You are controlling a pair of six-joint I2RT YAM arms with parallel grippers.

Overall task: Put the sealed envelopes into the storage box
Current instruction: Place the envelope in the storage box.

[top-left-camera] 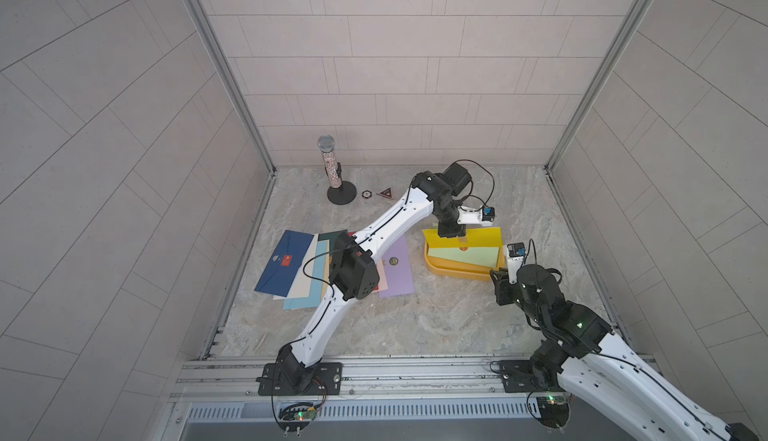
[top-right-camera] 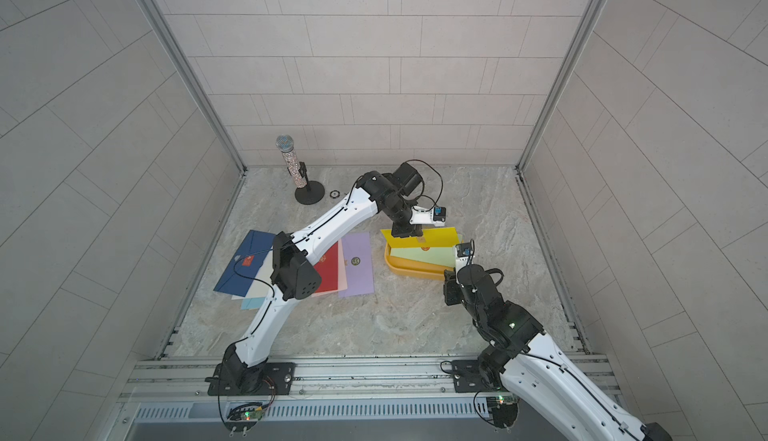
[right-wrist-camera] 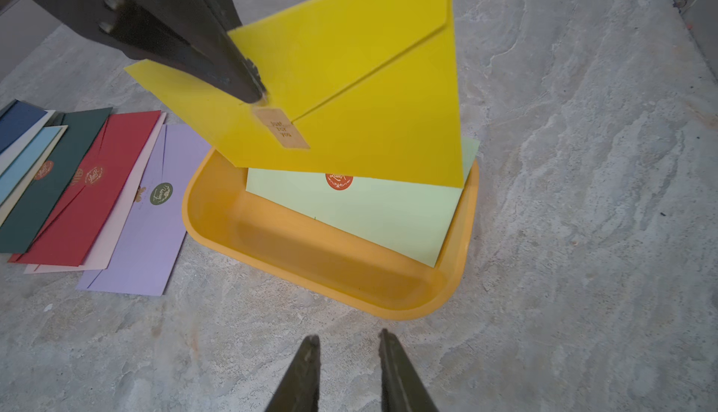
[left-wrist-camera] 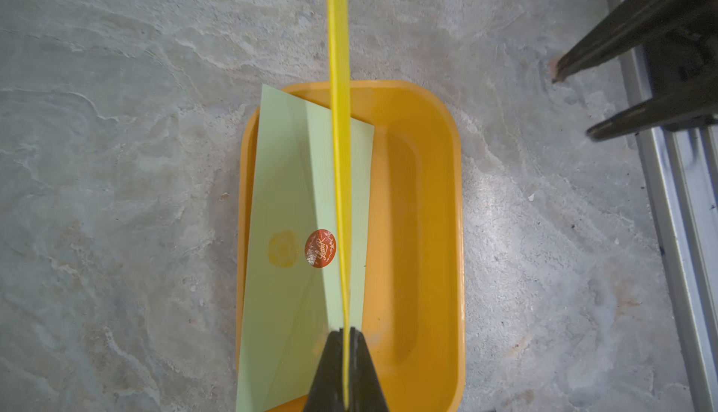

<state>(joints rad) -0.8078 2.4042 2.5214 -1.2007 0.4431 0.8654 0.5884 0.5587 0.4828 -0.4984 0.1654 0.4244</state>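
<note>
The mustard-yellow storage box (top-left-camera: 457,271) (left-wrist-camera: 458,196) (right-wrist-camera: 311,285) stands right of centre. A light green envelope (top-left-camera: 461,254) (left-wrist-camera: 287,196) (right-wrist-camera: 369,216) with a red seal lies tilted inside it. My left gripper (top-left-camera: 460,237) (left-wrist-camera: 345,330) (right-wrist-camera: 256,97) is shut on a yellow envelope (top-left-camera: 484,237) (top-right-camera: 440,237) (left-wrist-camera: 338,118) (right-wrist-camera: 369,99), which hangs on edge above the box. My right gripper (right-wrist-camera: 347,338) (left-wrist-camera: 573,105) is open and empty, just outside the box's near right corner. Several more sealed envelopes are fanned out to the left: navy (top-left-camera: 282,264), red (right-wrist-camera: 89,196), lilac (top-left-camera: 397,268) (right-wrist-camera: 151,212).
A glittery microphone on a black stand (top-left-camera: 332,168) rises at the back left, with a small round badge (top-left-camera: 365,194) and a triangular badge (top-left-camera: 385,193) beside it. Metal rails (top-left-camera: 374,372) edge the marbled table; walls close three sides.
</note>
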